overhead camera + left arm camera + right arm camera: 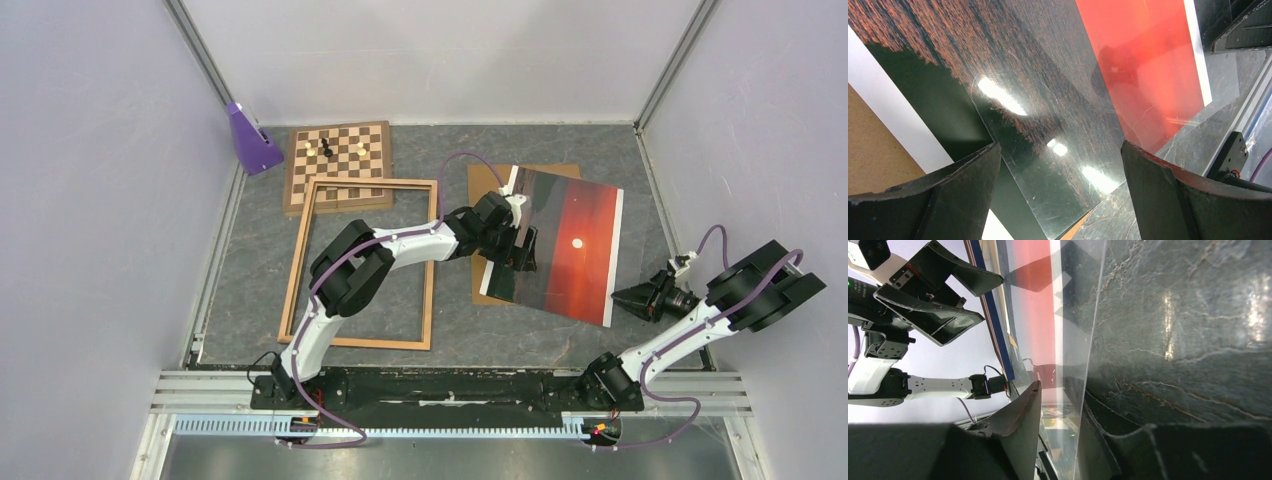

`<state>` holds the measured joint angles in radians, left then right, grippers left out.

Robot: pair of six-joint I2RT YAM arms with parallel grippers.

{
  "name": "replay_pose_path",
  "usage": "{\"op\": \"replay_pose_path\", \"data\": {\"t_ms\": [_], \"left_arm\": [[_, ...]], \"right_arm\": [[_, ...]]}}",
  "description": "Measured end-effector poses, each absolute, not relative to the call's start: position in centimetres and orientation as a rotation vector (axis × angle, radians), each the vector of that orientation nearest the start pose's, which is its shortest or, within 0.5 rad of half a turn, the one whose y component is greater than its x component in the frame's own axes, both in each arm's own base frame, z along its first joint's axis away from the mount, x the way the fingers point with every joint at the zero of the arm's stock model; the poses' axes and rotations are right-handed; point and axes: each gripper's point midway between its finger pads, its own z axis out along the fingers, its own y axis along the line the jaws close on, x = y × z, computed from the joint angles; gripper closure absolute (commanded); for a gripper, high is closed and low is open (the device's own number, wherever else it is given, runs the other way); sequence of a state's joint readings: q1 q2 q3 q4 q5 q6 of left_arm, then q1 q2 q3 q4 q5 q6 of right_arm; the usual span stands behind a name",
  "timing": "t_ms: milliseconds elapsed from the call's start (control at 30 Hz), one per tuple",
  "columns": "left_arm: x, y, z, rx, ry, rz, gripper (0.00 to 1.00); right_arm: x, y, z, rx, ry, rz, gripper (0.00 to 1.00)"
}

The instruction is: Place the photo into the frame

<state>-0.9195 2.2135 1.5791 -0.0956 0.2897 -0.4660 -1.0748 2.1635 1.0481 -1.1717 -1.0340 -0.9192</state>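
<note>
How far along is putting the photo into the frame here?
Done: nothing visible; the frame lies empty. In hand: the open left gripper hovers over the photo, which lies beside the frame under a clear sheet; the right gripper straddles that sheet's edge, apparently not clamped. Left: clear the sheet, move the photo into the frame.

no text, label, brand, number or sign can be read anywhere.

White links (410, 243), black joints (350, 272), purple cables (465, 157); left end effector (522, 255) and right end effector (627, 297) matte black.
</note>
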Motion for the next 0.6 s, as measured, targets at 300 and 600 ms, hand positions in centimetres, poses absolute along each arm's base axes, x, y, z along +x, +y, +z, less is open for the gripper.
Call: {"op": "replay_pose_path", "data": {"t_ms": [300, 600], "left_arm": [[28.31, -49.19, 4.23, 0.739, 2.380, -0.992, 0.02], [28.28, -49.13, 4.25, 0.751, 2.373, -0.988, 0.02]], "right_arm": [[20.50, -9.82, 0.57, 0.631, 2.213, 1.374, 0.85], [20.30, -9.89, 0.63, 0.581, 2.226, 1.344, 0.93]]}}
